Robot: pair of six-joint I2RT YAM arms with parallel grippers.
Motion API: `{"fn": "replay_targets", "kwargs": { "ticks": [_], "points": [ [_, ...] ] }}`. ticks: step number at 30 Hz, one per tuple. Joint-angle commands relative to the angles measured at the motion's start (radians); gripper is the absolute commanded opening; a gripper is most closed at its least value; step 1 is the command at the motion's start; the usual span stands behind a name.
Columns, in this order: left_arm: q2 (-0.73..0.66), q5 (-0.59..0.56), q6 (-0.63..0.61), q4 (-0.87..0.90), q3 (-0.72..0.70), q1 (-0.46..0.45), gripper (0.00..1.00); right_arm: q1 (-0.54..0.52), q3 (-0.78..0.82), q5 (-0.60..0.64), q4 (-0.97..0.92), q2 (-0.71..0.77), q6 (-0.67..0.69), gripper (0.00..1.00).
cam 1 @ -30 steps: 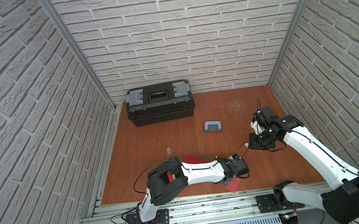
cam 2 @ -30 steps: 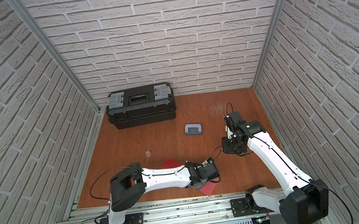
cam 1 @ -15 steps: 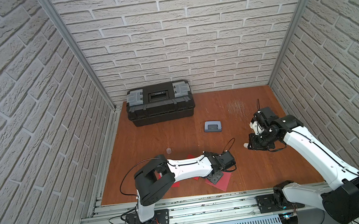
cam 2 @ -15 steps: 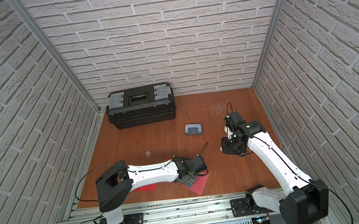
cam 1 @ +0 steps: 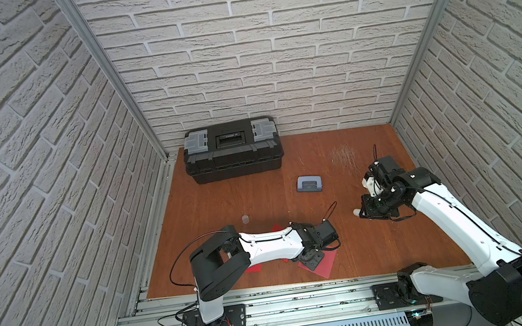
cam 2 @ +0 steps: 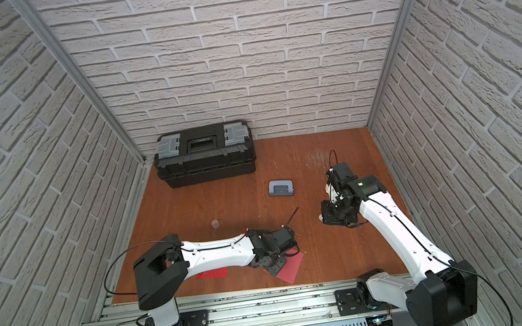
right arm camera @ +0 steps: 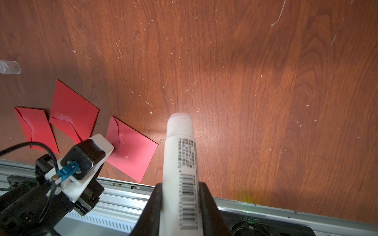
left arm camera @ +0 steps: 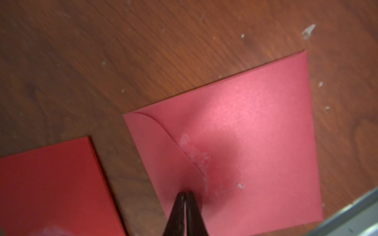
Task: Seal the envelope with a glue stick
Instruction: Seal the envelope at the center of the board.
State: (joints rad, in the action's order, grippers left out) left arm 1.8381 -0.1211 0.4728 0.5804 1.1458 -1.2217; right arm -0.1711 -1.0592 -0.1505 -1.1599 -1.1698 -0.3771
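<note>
A red envelope (left arm camera: 255, 126) lies flat near the table's front edge, also seen in both top views (cam 1: 322, 265) (cam 2: 291, 267). Its flap is folded down, with whitish glue smears along the flap edge. My left gripper (left arm camera: 185, 194) is shut, its tips resting on the envelope beside that edge; it is over the envelope in both top views (cam 1: 312, 260) (cam 2: 273, 264). My right gripper (right arm camera: 181, 185) is shut on the glue stick (right arm camera: 180, 147), a white tube with a barcode label and no cap on. It hovers to the right (cam 1: 357, 212), apart from the envelope.
Two more red envelopes (right arm camera: 73, 114) (right arm camera: 35, 126) lie left of the first, partly under my left arm. A clear cap (cam 1: 245, 219) stands on the table. A grey-blue hole punch (cam 1: 308, 184) and a black toolbox (cam 1: 233, 154) sit farther back. The metal rail (cam 1: 291, 301) borders the front.
My left arm has drawn back to the left, the envelope sliding left with it, and its jaws have closed. The right arm and glue stick have stayed put.
</note>
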Motion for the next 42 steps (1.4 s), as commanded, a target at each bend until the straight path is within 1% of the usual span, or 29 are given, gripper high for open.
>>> {"fn": "replay_targets", "kwargs": {
  "ticks": [1,3,5,9,11,18,25,28,31,37,42],
  "points": [
    [0.034,0.082,0.030,-0.072,-0.049,0.016,0.06,0.006,0.016,-0.011,-0.006,-0.002,0.020,0.03],
    [0.058,0.109,0.044,-0.069,-0.062,0.016,0.06,0.006,0.016,-0.013,-0.006,-0.005,0.023,0.03],
    [0.076,0.110,0.055,-0.045,-0.070,0.009,0.07,0.006,0.015,-0.011,-0.008,-0.007,0.025,0.03],
    [0.085,0.059,0.055,0.024,-0.070,0.003,0.10,0.007,0.011,-0.012,-0.009,-0.011,0.027,0.03],
    [0.093,0.026,0.048,0.065,-0.048,0.002,0.12,0.005,0.011,-0.016,-0.009,-0.010,0.026,0.03],
    [0.175,-0.074,0.032,0.215,0.059,-0.021,0.12,0.006,0.007,-0.019,-0.019,-0.016,0.035,0.03],
    [0.260,-0.070,0.017,0.298,0.102,-0.051,0.11,0.006,-0.005,-0.019,-0.029,-0.021,0.042,0.02],
    [0.275,-0.112,0.009,0.342,0.132,-0.059,0.12,0.006,-0.011,-0.021,-0.031,-0.023,0.042,0.03],
    [0.215,-0.124,0.000,0.306,0.141,-0.051,0.13,0.006,-0.020,-0.023,-0.034,-0.028,0.042,0.03],
    [0.049,-0.061,0.006,0.161,0.119,0.010,0.15,0.006,-0.031,-0.020,-0.043,-0.025,0.044,0.03],
    [0.003,-0.012,-0.005,0.112,0.115,0.053,0.15,0.004,-0.027,-0.035,-0.040,-0.033,0.043,0.03]
  ]
}}
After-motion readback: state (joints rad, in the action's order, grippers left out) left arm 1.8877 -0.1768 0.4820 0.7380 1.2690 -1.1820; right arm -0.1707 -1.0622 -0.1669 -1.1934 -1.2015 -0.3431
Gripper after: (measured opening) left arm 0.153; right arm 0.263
